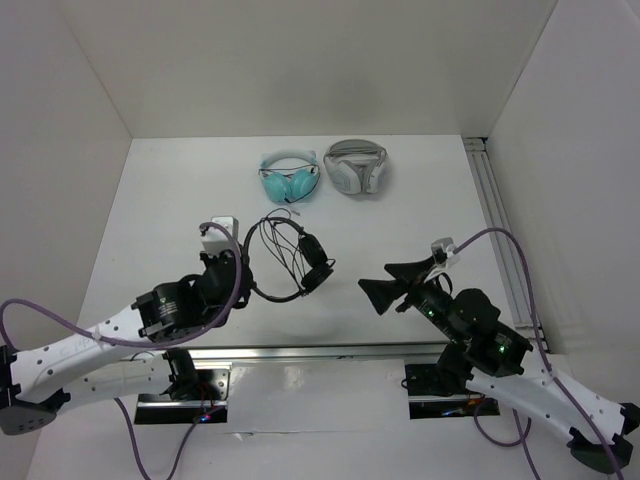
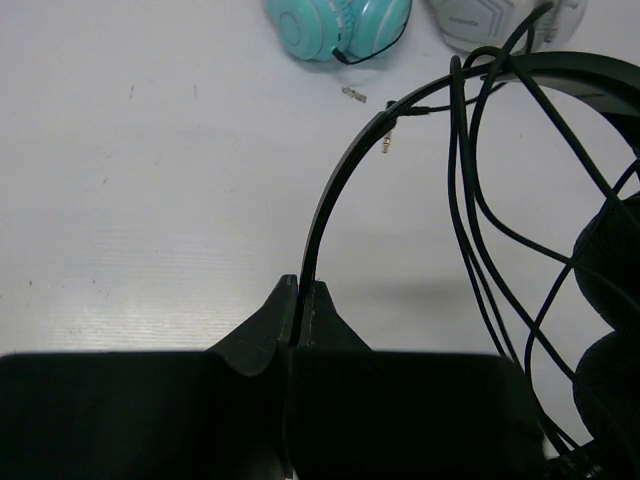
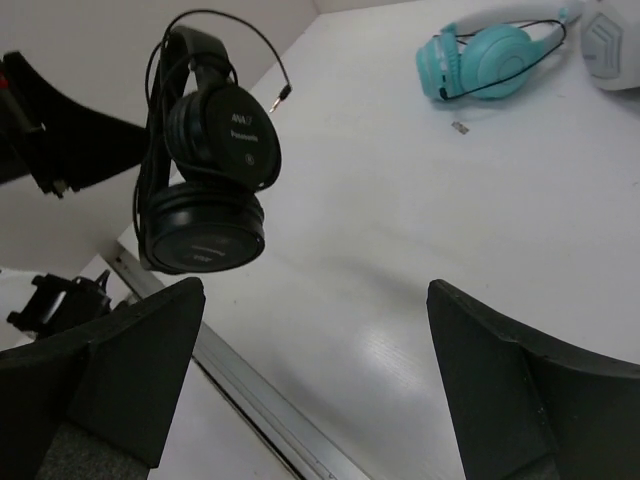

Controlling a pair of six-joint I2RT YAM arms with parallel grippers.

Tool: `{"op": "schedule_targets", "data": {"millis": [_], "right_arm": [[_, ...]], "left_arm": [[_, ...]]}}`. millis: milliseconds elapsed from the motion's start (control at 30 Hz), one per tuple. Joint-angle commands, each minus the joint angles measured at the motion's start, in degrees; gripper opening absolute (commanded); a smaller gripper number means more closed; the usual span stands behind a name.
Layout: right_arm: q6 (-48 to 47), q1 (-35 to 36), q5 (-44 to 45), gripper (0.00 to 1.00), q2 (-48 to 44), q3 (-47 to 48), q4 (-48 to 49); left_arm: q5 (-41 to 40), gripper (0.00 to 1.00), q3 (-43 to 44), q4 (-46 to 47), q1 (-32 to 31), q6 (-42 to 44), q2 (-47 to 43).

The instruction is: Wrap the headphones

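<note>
The left tool (image 2: 298,296) pinches the black on-ear headphones (image 1: 314,266) by the headband. Their thin black cable (image 2: 466,200) is only loosely looped, so wrapping seems unfinished. The right tool (image 1: 393,283) gapes, empty.

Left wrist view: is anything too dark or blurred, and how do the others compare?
Left wrist view: the left gripper is featureless black, the ear pads of the headphones blur at right. Right wrist view: headphones sharp, right gripper dark. Top view: even light, faint shadows.
</note>
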Motion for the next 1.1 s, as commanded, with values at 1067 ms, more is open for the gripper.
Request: {"op": "schedule_targets", "data": {"millis": [1067], "right_arm": [[1.31, 0.05, 16.81, 0.99, 18.63, 18.34, -11.28]], "left_arm": [[24.21, 0.00, -7.36, 6.15, 23.58, -10.40, 12.23]]}}
